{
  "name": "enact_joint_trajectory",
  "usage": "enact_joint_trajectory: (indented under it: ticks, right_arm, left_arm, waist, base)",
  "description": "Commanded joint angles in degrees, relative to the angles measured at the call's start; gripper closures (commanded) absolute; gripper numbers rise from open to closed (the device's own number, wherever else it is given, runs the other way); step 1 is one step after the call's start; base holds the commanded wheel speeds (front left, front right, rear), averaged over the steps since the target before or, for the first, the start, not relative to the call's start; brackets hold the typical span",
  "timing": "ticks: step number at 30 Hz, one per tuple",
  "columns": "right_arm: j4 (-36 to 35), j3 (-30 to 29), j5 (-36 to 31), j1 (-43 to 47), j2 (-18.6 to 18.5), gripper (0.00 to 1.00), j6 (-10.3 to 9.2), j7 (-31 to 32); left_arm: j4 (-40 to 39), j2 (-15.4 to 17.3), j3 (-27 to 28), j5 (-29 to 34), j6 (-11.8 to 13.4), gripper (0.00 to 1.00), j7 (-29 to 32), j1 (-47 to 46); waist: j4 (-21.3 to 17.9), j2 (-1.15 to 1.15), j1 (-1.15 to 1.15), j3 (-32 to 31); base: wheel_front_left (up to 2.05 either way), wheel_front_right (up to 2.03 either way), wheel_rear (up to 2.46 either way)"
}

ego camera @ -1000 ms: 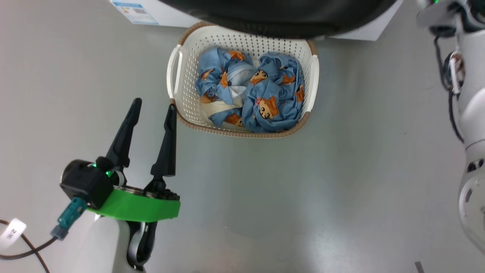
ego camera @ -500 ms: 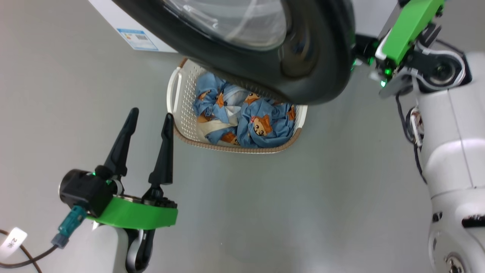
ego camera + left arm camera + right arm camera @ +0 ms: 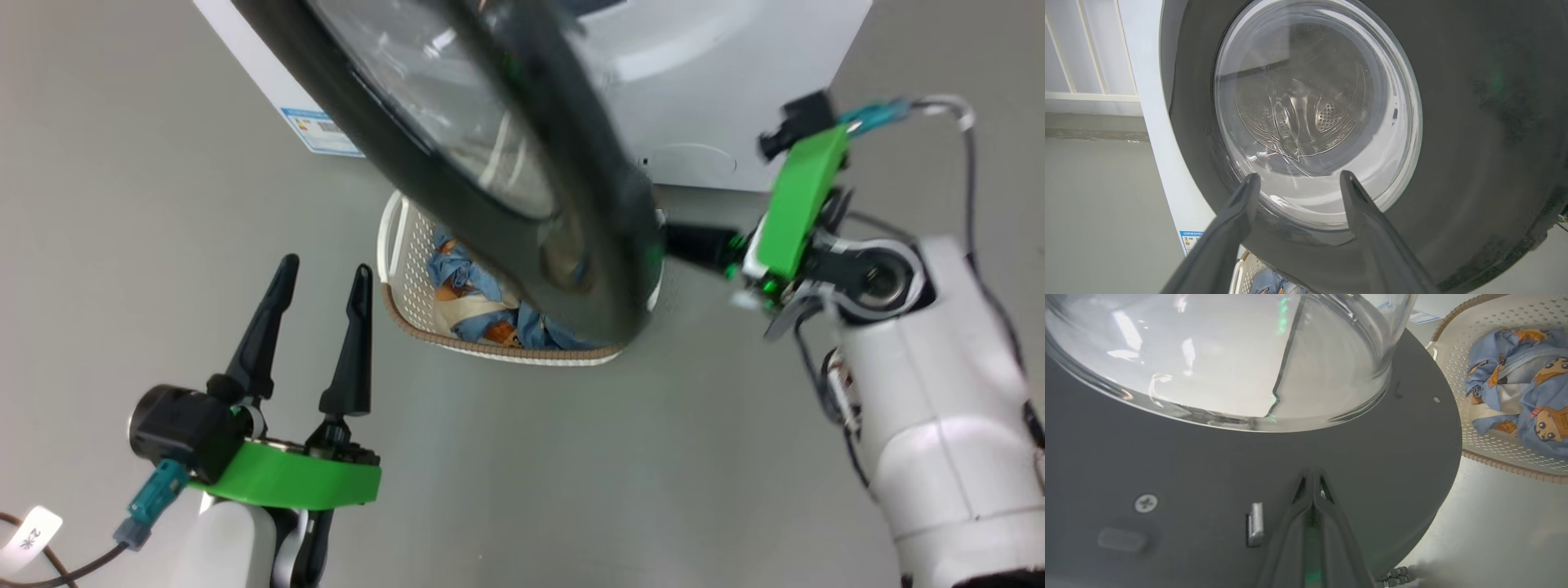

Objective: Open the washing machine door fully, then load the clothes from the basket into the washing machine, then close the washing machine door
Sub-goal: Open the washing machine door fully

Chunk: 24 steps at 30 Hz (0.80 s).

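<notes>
The washing machine door (image 3: pixel 592 208), black with a clear glass bowl, stands partly swung out from the white washing machine (image 3: pixel 735 73) and hangs over the basket (image 3: pixel 408 278). Blue printed clothes (image 3: pixel 467 276) lie in the basket, half hidden by the door. My right gripper (image 3: pixel 673 239) is shut, its joined fingertips against the door's black inner face (image 3: pixel 1372 465) just below the glass bowl (image 3: pixel 1229 355) and beside a metal latch (image 3: pixel 1256 523). My left gripper (image 3: pixel 324 271) stands open and holds nothing, left of the basket, pointing at the door's outer glass (image 3: pixel 1314 114).
Grey floor (image 3: pixel 571 457) lies all around the basket. A blue energy sticker (image 3: pixel 322 131) and a round flap (image 3: pixel 694 159) mark the machine's lower front. A wall with pale panelling (image 3: pixel 1086 61) stands behind the machine. A cable (image 3: pixel 49 563) trails at the lower left.
The head camera has tilted up. The door has swung further out over the basket, with my shut right gripper moving along on its inner face. My left gripper has risen a little.
</notes>
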Motion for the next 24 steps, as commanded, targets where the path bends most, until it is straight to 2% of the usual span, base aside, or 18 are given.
enact_joint_trajectory:
  ticks: [1,10,24]
  right_arm:
    - [-2.3,2.6,1.2,1.8,2.0,1.0,0.11,0.2]
    - [-4.9,12.4,7.9,6.8,2.0,1.0,0.11,-4.4]
    - [-4.1,26.0,15.2,7.0,2.0,1.0,0.11,-12.4]
  left_arm:
    - [-1.3,1.2,2.0,0.7,-0.2,0.0,-0.3,0.4]
    - [-1.0,1.5,3.2,0.9,-0.2,0.0,-0.3,1.5]
    - [-0.1,1.5,5.5,1.1,-0.2,0.0,-0.3,2.2]
  waist:
    - [0.3,0.0,0.0,-1.1]
    - [0.7,0.0,0.0,-3.1]
    - [1.9,0.0,0.0,-4.7]
  base:
    - [0.0,0.0,0.0]
    - [0.0,0.0,0.0]
    - [0.0,0.0,0.0]
